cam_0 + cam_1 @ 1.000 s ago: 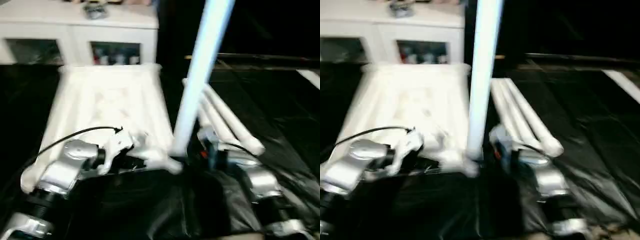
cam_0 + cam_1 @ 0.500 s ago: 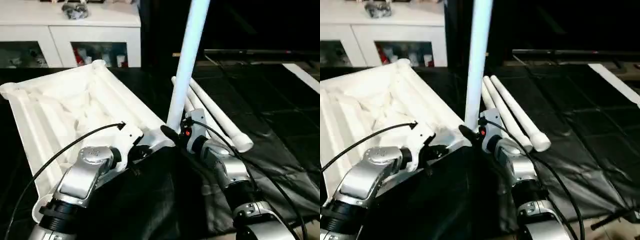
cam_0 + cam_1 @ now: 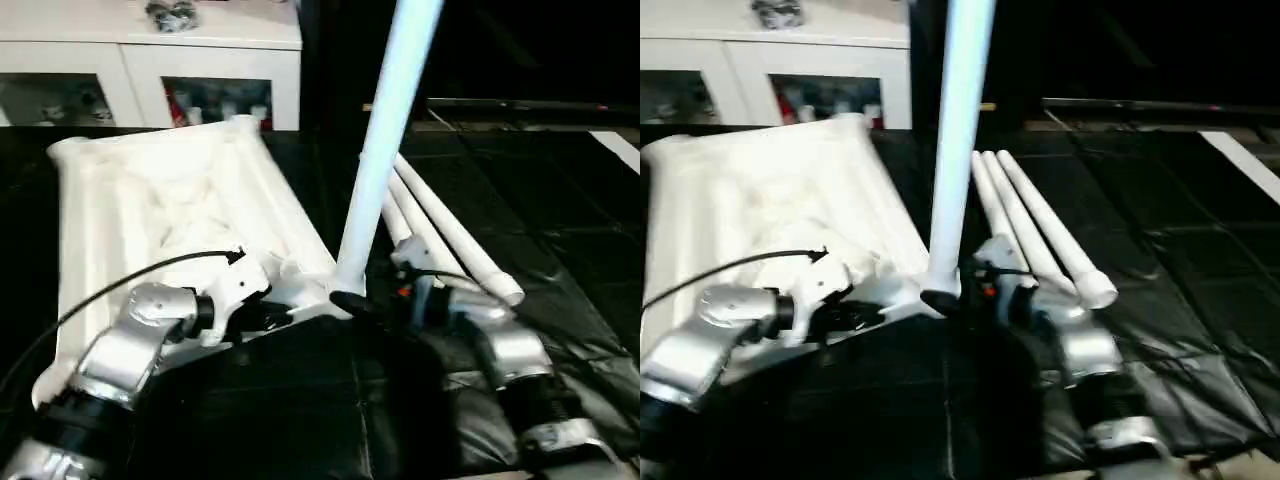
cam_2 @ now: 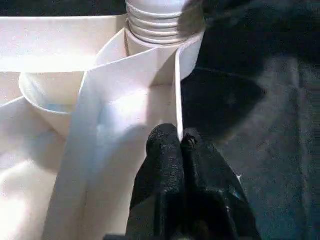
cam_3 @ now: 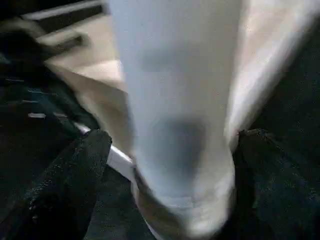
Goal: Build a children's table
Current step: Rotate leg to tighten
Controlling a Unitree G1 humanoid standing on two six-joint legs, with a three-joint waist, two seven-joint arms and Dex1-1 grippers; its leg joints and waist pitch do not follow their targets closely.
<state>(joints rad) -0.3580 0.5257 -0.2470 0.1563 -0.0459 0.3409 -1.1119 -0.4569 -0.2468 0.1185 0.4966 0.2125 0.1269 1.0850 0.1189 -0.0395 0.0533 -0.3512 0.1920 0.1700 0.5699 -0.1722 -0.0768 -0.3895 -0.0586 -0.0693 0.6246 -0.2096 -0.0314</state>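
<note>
- The white table top [image 3: 170,210] lies upside down on black sheeting [image 3: 560,230], ribbed underside facing up, just in front of the white cabinet [image 3: 150,60] with glass-fronted shelves.
- One long white leg [image 3: 385,140] stands upright at the table top's near right corner, slightly tilted, its threaded foot seated in the corner socket [image 4: 155,27].
- The left gripper [image 4: 175,150] sits at that same corner, just inside the standing leg; its two black fingers are pressed together with a thin upright rib [image 4: 177,95] of the table top pinched between the tips.
- The right gripper [image 5: 165,160] is on the other side of the standing leg, down at its base; one black finger [image 5: 75,175] shows on each side of the leg, right against it, so the gripper clasps the leg.
- Three more white legs [image 3: 1040,225] lie side by side on the sheeting to the right of the table top, just beyond the right gripper, thicker ends pointing away from the cabinet.
- The silver forearms [image 3: 130,350] reach in from the near side of the table top.
</note>
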